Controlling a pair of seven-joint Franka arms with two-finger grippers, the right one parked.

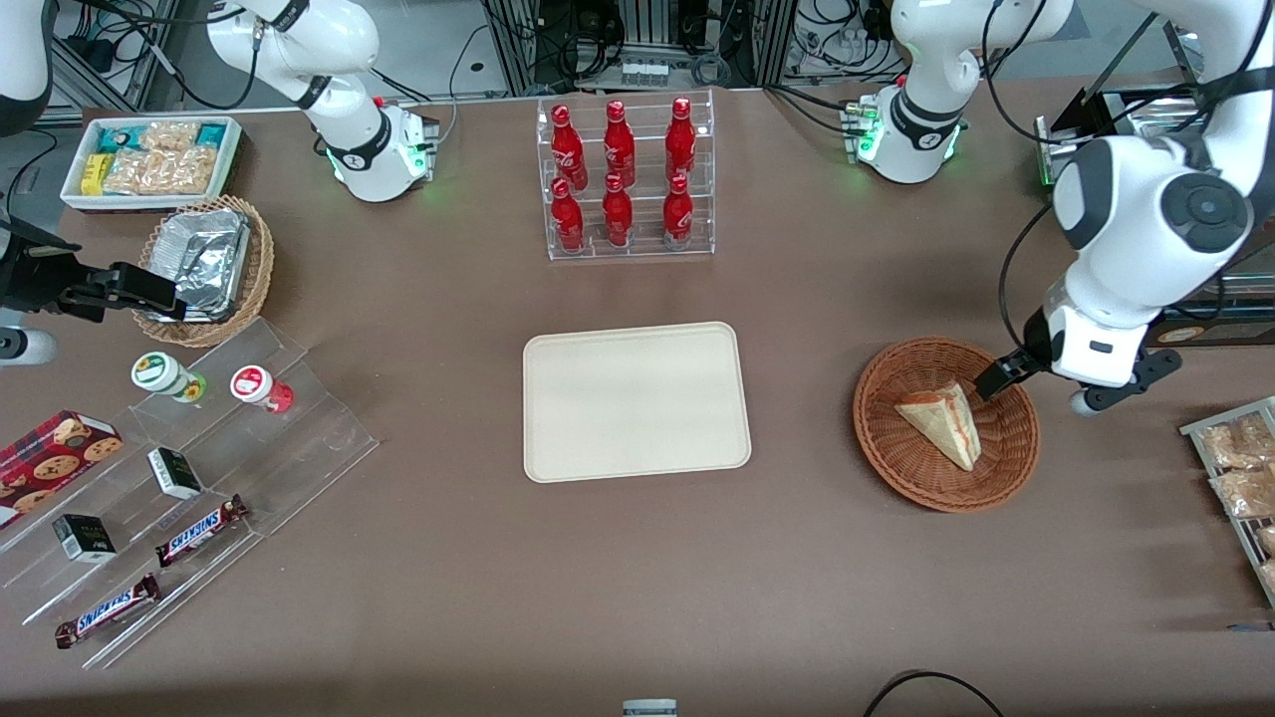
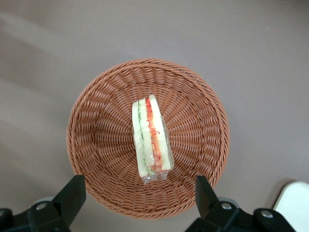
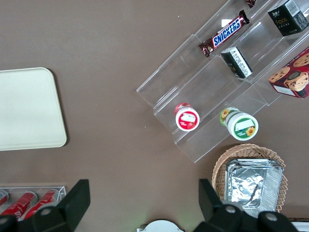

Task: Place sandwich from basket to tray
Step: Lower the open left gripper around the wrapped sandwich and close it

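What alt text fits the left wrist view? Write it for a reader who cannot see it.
A wrapped sandwich with red and green filling lies in the middle of a round reddish-brown wicker basket on a brown table. The gripper is above the basket's rim, its fingers open wide. A corner of the cream tray shows at the edge.

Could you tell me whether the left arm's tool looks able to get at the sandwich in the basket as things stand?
Probably yes: the tool hangs open above the basket, its fingers apart, and the sandwich lies uncovered with nothing over it.
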